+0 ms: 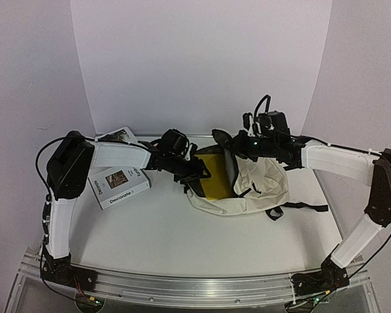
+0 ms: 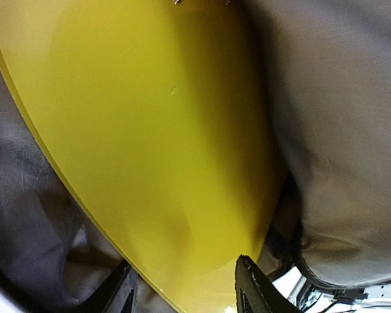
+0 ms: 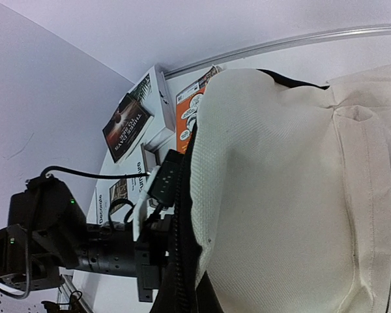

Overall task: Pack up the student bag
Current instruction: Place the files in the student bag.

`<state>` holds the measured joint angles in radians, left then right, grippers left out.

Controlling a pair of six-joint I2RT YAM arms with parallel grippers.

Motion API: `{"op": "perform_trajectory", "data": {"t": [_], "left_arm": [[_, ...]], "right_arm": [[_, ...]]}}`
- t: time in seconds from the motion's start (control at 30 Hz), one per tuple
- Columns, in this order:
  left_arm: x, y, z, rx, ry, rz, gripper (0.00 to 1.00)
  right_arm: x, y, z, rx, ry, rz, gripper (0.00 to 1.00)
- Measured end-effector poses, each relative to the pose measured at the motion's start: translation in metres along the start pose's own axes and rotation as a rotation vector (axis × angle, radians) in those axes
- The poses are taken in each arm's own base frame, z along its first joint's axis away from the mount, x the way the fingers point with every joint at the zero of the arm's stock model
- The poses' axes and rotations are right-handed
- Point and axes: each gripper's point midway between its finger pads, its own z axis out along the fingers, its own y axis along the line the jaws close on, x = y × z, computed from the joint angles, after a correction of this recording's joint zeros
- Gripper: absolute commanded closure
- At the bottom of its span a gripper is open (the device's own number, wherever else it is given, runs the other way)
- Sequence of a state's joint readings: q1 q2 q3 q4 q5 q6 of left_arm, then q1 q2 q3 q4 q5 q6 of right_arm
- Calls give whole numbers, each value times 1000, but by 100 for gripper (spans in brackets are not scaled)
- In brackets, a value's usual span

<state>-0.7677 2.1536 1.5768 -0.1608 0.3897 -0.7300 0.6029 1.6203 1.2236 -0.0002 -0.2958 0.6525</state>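
The student bag point(image 1: 264, 179), cream with black zippers, lies on its side at the back of the table, its mouth facing left. A yellow book point(image 1: 213, 177) stands inside the mouth. My left gripper point(image 1: 197, 173) is at the mouth, open. In the left wrist view the yellow book point(image 2: 163, 130) fills the frame, with the left gripper point(image 2: 184, 261) fingers apart at its lower edge and grey lining point(image 2: 32, 215) beside it. My right gripper point(image 1: 244, 149) is shut on the bag's upper zipper edge point(image 3: 181, 248) and holds the cream flap point(image 3: 280, 195) up. Its fingertips are hidden by fabric.
A white "Decorate" book point(image 1: 120, 186) lies left of the bag, under my left arm. Another book point(image 1: 120, 135) lies behind it near the back wall. An orange-covered item point(image 3: 190, 107) shows beside the bag's mouth. A black strap point(image 1: 306, 207) trails right from the bag.
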Motion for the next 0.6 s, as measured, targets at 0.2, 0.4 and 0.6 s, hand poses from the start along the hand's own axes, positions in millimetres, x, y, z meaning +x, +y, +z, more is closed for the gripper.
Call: {"op": "perform_trajectory", "data": {"t": [0.2,0.4,0.6], "left_arm": [[-18,-25,-61,-36,-92,76,33],[-38,-19,-100,-106,-170,85,34],[-30,32,-88,-190,-102,-3,39]], "right_arm": [[-4,4,-9,2,-26,-6,100],[1,3,-8,4,-16,-7,100],[1,3,-8,4,-16,-7,100]]}}
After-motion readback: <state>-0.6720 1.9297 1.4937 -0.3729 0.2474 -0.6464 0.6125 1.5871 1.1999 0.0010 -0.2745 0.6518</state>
